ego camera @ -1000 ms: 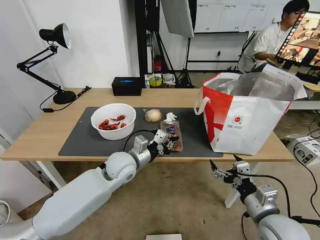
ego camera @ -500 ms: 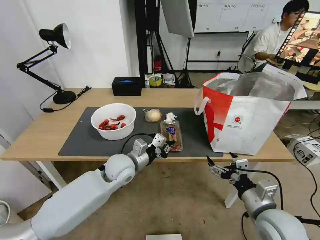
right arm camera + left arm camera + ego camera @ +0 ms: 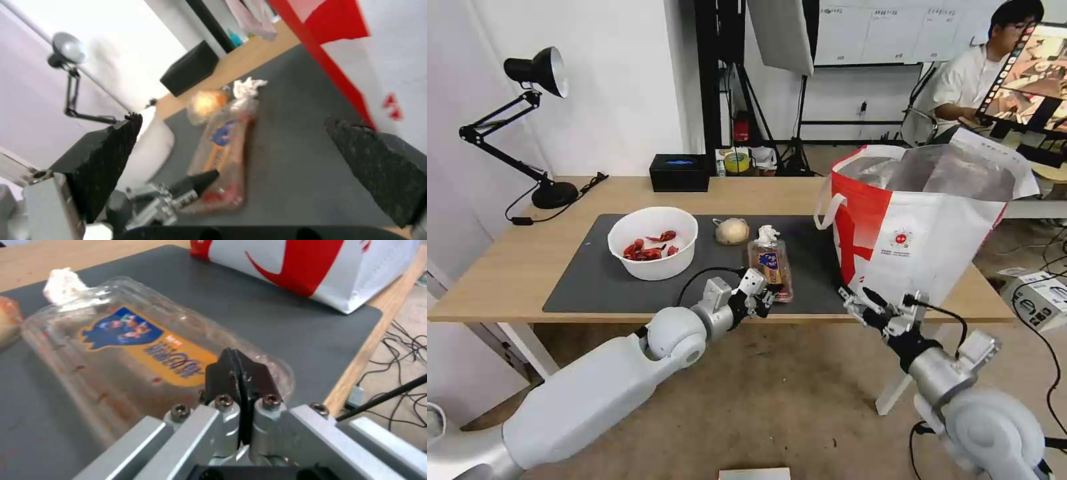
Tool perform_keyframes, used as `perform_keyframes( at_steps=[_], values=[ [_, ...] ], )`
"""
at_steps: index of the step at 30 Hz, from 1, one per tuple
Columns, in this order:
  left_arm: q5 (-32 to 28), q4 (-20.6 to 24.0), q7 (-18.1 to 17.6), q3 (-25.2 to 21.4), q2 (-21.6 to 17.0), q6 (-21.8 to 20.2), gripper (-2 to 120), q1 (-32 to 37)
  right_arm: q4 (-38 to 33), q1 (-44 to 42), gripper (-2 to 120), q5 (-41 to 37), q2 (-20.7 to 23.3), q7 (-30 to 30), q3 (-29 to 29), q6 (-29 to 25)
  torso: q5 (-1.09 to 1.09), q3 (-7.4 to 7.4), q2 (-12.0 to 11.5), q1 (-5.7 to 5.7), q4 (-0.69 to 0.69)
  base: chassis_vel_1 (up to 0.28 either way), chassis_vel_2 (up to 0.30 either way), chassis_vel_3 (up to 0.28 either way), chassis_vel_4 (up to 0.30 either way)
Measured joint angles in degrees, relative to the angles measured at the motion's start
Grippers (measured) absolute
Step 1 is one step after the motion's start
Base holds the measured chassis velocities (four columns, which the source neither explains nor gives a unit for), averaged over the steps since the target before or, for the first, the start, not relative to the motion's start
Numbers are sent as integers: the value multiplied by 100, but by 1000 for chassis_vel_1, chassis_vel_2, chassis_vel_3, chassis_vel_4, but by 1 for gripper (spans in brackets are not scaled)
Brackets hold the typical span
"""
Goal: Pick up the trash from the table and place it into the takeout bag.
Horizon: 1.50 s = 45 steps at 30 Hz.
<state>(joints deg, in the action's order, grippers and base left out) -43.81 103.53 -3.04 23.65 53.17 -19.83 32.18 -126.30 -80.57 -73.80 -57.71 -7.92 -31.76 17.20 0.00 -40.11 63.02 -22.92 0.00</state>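
Your left claw, fingers pressed together, is over the near end of the clear plastic tray on the worktop, while your right claw gapes wide beside the takeout bag.

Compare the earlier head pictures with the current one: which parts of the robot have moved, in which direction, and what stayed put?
The right end effector, fingers open, has risen from below the table edge toward the takeout bag. The left end effector, shut, stays at the near end of the clear tray, barely shifted. The bowl, tan lump, tissue and bag have not moved.
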Motion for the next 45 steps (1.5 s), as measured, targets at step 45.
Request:
perform_keyframes(
  at_steps=[45],
  values=[
    [-122, 54, -188, -149, -259, 57, 0, 218, 2377, 3424, 100, -1495, -367, -1443, 2122, 1655, 0, 0, 1, 0, 0, 0, 0, 0, 0]
  ],
)
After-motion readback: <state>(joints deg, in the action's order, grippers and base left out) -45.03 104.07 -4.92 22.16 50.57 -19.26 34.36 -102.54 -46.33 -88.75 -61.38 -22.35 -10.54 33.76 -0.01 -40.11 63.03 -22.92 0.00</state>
